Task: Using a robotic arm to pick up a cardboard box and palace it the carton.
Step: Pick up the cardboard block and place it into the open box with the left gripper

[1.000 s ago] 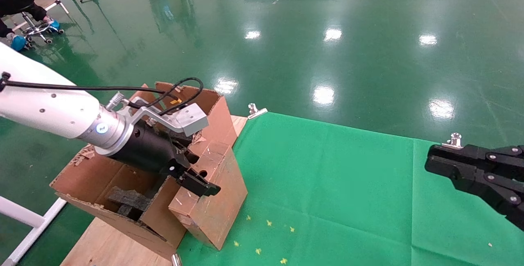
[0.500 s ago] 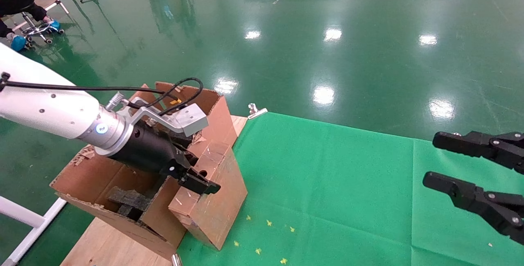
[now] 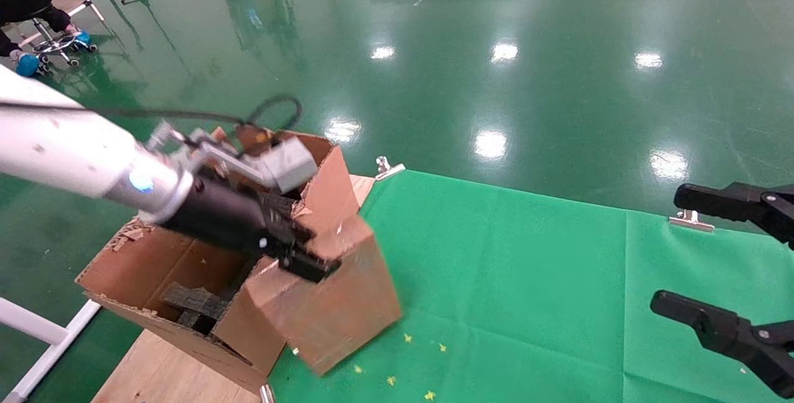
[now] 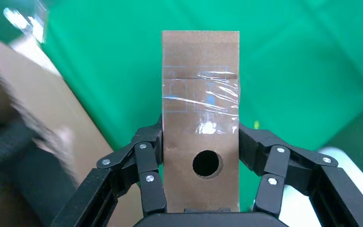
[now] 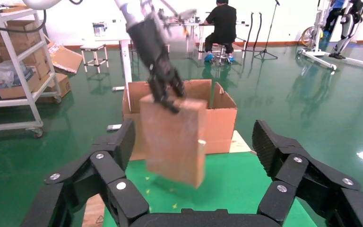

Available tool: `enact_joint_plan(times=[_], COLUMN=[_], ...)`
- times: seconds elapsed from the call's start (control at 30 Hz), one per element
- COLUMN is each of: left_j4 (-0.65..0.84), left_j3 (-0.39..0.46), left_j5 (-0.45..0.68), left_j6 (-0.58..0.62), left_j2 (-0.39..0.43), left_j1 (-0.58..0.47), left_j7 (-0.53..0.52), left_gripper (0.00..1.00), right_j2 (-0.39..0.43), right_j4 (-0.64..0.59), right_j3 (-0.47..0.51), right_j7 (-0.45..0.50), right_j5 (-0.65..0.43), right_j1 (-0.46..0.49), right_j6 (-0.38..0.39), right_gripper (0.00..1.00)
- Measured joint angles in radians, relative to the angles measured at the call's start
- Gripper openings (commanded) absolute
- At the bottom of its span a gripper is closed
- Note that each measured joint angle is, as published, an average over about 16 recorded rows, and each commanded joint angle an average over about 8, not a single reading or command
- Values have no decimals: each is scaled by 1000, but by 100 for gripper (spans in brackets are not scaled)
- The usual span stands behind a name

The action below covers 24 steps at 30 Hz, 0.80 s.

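My left gripper (image 3: 301, 254) on the white robotic arm (image 3: 74, 155) is shut on the top end of the slim brown cardboard box (image 3: 329, 310). The box hangs tilted, off the green cloth, right beside the carton's (image 3: 155, 266) near wall. In the left wrist view the box (image 4: 201, 94) with its round hole and tape sits clamped between my left gripper's (image 4: 201, 139) fingers. The carton stands open, with black foam (image 3: 192, 301) inside. My right gripper (image 3: 673, 248) hovers open at the far right. Its wrist view shows the box (image 5: 172, 137), the carton (image 5: 220, 118) behind it and the right gripper (image 5: 194, 137) itself empty.
A green cloth (image 3: 527, 266) covers the table, held by metal clamps (image 3: 388, 167). The carton sits on a wooden board (image 3: 161, 372) at the table's left end. A person on a stool (image 3: 25, 6) is far left. Shelving with boxes (image 5: 9, 71) stands beyond the table.
My left gripper has raised the cardboard box off the cloth and swung its lower end outward. My right gripper has gone from shut to wide open.
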Motion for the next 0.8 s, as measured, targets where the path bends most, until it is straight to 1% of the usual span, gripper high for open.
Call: enact_joint_plan(times=[0.1, 0.23, 0.37, 0.5, 0.63, 0.8], left_j4=[37, 93, 151, 213, 280, 383], left_j3=[-28, -62, -81, -81, -65, -39], left_j5=[-12, 1, 51, 122, 194, 257], left_j6=[2, 6, 13, 18, 11, -20], left_j2=[-14, -33, -50, -66, -80, -89], left_j1=[-50, -135, -223, -291, -319, -299], left_j7=[44, 107, 169, 225, 271, 316], left_gripper=[0, 0, 0, 0, 0, 0], right_j2=[0, 0, 0, 0, 0, 0], right_j4=[0, 0, 0, 0, 0, 0], right_j3=[0, 0, 0, 0, 0, 0], right_j7=[0, 0, 0, 0, 0, 0], right_j5=[0, 0, 0, 0, 0, 0], right_j1=[0, 0, 0, 0, 0, 0], right_j6=[0, 0, 0, 0, 0, 0], right_gripper=[100, 100, 100, 100, 100, 100])
